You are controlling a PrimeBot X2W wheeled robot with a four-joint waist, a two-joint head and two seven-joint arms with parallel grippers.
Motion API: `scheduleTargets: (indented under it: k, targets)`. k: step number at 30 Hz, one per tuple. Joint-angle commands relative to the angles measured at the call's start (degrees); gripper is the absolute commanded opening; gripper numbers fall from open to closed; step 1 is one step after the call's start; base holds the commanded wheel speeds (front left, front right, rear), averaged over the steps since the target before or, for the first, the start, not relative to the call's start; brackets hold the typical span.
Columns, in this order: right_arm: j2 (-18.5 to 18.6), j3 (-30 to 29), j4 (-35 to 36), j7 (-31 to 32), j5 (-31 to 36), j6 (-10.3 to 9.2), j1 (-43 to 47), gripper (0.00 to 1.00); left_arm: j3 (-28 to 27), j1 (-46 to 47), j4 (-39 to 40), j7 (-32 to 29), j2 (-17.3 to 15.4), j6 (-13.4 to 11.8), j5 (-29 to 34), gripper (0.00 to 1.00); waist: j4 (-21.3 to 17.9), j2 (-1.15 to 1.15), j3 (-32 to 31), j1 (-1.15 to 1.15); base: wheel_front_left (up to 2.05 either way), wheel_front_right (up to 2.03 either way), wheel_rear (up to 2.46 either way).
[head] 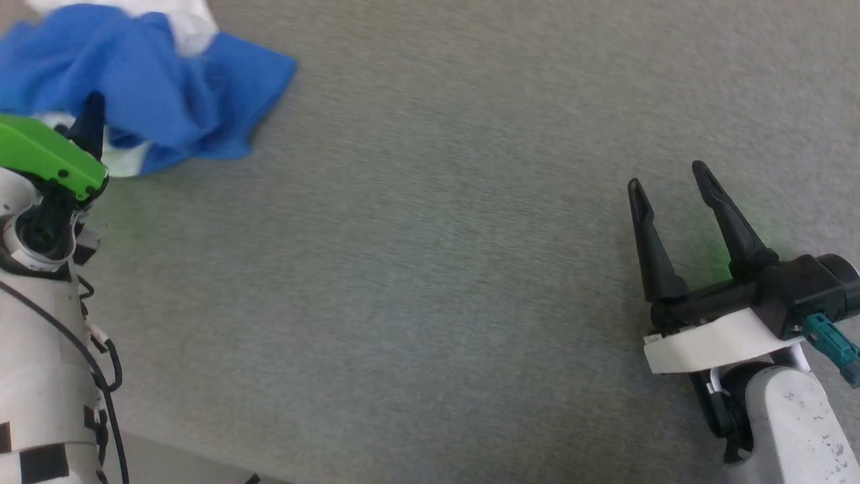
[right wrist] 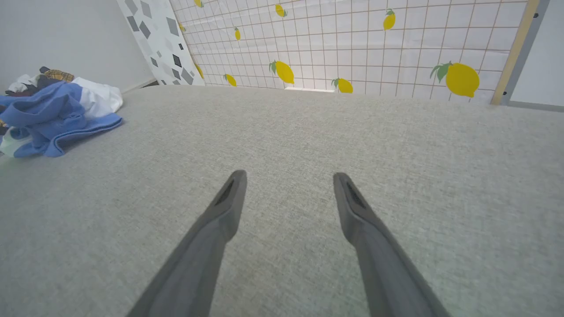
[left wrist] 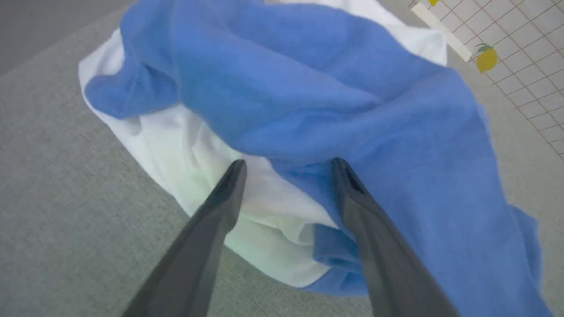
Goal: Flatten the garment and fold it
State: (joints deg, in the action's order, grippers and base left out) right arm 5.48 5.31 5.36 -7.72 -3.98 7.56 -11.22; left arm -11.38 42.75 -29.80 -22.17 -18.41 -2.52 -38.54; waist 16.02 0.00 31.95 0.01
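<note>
both jaw pairs spread wide, holding nothing | garment (head: 154,87) crumpled at far left of grey cloth surface (head: 430,269) | left gripper (left wrist: 286,165) pointed at its folds | right gripper (head: 666,176) well apart, over bare surface

The garment (left wrist: 308,88) lies crumpled across the middle and right of the frame, blue folds over white, on a grey surface (left wrist: 66,198). The left gripper (left wrist: 287,163) rises from the bottom edge, jaws wide apart, tips over the heap's near edge. A lemon-printed wall (left wrist: 528,66) shows at upper right.

Grey fabric surface (head: 430,269), lemon-print tiled wall (right wrist: 352,44), grey-flecked panel (right wrist: 154,39)
</note>
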Motion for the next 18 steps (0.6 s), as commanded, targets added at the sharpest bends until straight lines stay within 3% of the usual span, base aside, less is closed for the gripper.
scheduleTargets:
  k: [1, 7, 10, 12, 13, 18]
  targets:
    - [0.2, 0.1, 0.1, -0.6, -0.3, -0.08, -1.2, 1.00, -0.5, -1.2, 0.2, -1.1, -0.1, -0.9, -1.0, 1.00, -5.6, 0.00, 5.5, -0.01, 0.00, 0.00, 0.00]
    - [-0.1, 1.3, -1.3, -1.3, -0.8, -0.08, -1.7, 1.00, -0.8, -4.8, 0.8, -7.8, -0.1, -5.0, -2.0, 1.00, -6.6, 0.00, 4.3, -0.01, 0.00, 0.00, 0.00]
    - [-0.3, 1.6, -2.4, -1.9, -1.3, -0.08, -1.7, 1.00, -0.9, -6.7, 2.6, -10.0, -0.6, -5.5, -2.4, 1.00, -7.1, 0.00, 2.6, -0.01, 0.00, 0.00, 0.00]
    - [-0.5, 1.9, -3.1, -2.4, -1.5, -0.08, -1.7, 1.00, -1.3, -7.5, 4.2, -7.4, -2.3, -5.3, -0.9, 0.47, -7.5, 0.00, 1.1, -0.01, 0.00, 0.00, 0.00]
    - [-0.5, 1.9, -3.4, -2.6, -1.6, -0.08, -1.6, 1.00, -1.4, -7.7, 5.2, -5.3, -3.0, -5.5, 0.3, 0.00, -7.6, 0.00, 0.4, -0.01, 0.00, 0.00, 0.00]
    - [-1.3, 1.8, -6.8, -4.3, -2.7, -0.08, -0.2, 1.00, -1.6, -7.3, 8.3, 8.1, -6.2, -5.4, 6.6, 0.00, -8.8, 0.00, -7.7, -0.01, 0.00, 0.00, 0.00]
